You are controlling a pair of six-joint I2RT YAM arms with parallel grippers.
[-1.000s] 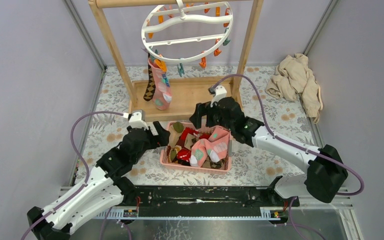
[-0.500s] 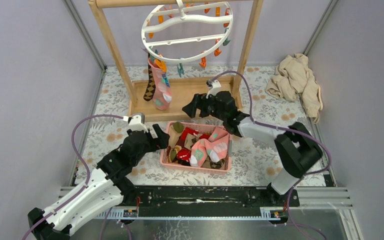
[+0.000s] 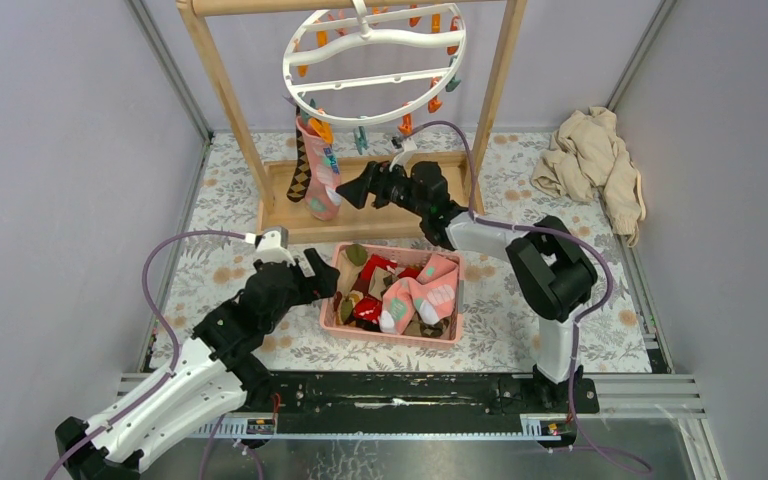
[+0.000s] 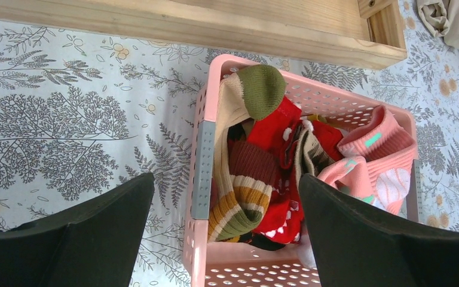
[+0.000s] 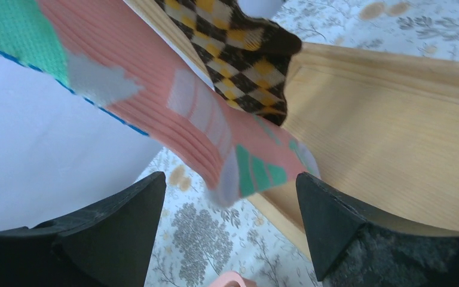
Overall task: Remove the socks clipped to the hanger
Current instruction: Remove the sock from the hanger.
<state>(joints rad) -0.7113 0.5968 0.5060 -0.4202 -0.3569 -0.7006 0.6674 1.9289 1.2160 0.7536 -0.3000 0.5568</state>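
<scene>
- At 12 o'clock above the table [image 3: 230,200], the hanger [image 3: 375,37] carries two socks [image 3: 322,185] at its 7 o'clock edge.
- Right gripper [image 5: 228,182]: wide, empty, beside them.
- Left gripper [image 4: 227,179]: wide, empty, over the basket [image 4: 202,155].

Hanger [image 3: 375,80] hook beyond top edge

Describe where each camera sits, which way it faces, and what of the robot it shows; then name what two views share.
Top external: above and behind the bases, looking down at the hanger, pink basket, left arm and right arm.
Left wrist: on the left arm, facing down into the basket; the open left gripper frames it.
Right wrist: on the right arm, facing the hanging pink sock and argyle sock; right gripper open.
Shared: top and left wrist both show the basket.
</scene>
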